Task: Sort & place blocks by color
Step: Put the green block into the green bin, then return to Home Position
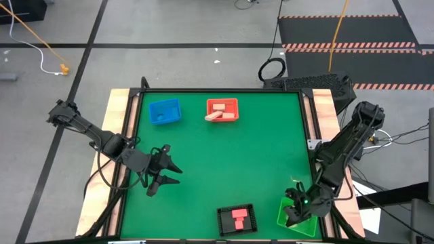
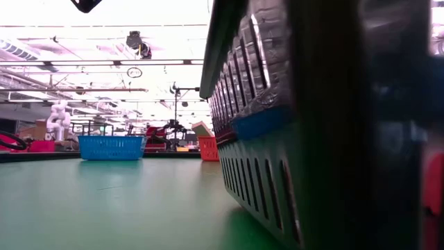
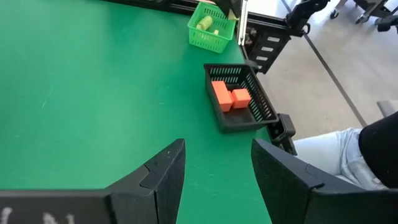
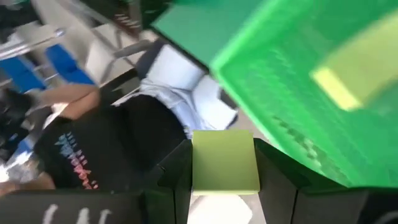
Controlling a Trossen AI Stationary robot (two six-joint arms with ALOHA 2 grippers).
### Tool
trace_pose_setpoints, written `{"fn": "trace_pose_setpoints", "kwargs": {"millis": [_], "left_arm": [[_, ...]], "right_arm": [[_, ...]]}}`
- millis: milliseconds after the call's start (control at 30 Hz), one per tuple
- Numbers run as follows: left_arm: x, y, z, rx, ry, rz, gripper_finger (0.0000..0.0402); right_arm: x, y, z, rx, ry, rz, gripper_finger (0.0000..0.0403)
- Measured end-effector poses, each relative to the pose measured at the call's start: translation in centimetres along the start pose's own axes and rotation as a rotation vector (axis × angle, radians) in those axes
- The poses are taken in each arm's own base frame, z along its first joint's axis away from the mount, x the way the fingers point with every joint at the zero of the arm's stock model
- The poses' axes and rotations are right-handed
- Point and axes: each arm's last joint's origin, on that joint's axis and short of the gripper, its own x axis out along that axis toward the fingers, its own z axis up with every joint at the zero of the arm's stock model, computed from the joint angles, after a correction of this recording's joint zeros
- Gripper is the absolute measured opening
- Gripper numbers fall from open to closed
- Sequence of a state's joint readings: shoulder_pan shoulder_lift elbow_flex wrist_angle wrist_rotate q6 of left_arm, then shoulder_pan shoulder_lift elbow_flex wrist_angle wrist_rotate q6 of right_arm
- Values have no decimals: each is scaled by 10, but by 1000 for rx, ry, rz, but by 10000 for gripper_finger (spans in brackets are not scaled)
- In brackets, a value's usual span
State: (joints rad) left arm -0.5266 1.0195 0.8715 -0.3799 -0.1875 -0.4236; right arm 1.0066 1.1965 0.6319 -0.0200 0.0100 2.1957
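My right gripper [image 1: 295,211] hovers at the green tray [image 1: 306,221] in the table's near right corner, shut on a yellow-green block [image 4: 225,160]. Another yellow-green block [image 4: 353,73] lies inside the green tray [image 4: 292,81]. My left gripper [image 1: 166,173] is open above bare mat at the table's left, touching nothing; its wrist view shows the open fingers around [image 3: 217,171]. Pink-red blocks [image 1: 239,217] lie in the black tray [image 1: 224,220] at the near edge. Tan and pink blocks [image 1: 220,115] sit in the red tray [image 1: 234,104]. The blue tray [image 1: 165,112] stands beside it. My right gripper pinches the yellow-green block between its two fingers, one on each opposite side face [image 4: 196,163]. The block is lifted clear of the table, by the green tray's rim [image 4: 249,56].
The black tray [image 2: 312,139] fills the right of the low view, with the blue tray [image 2: 111,147] and red tray [image 2: 208,147] far behind. Green mat [image 1: 230,163] lies bare in the middle. A person [image 4: 81,155] sits just beyond the near edge.
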Motion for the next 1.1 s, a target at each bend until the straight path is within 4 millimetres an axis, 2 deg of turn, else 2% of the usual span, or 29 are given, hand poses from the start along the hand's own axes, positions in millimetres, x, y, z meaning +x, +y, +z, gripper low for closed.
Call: {"fn": "trace_pose_setpoints", "kwargs": {"millis": [200, 400, 767, 1100], "left_arm": [[0, 0, 0, 6, 0, 0, 184], [0, 0, 0, 27, 1, -1, 184], [1, 6, 2, 15, -7, 22, 184], [2, 20, 3, -12, 23, 95, 184]], "right_arm": [[0, -8, 0, 132, 56, -134, 122], [-1, -8, 0, 151, 66, -148, 126], [-2, -16, 5, 129, 7, -221, 182], [-2, -18, 7, 107, -7, -239, 211]]}}
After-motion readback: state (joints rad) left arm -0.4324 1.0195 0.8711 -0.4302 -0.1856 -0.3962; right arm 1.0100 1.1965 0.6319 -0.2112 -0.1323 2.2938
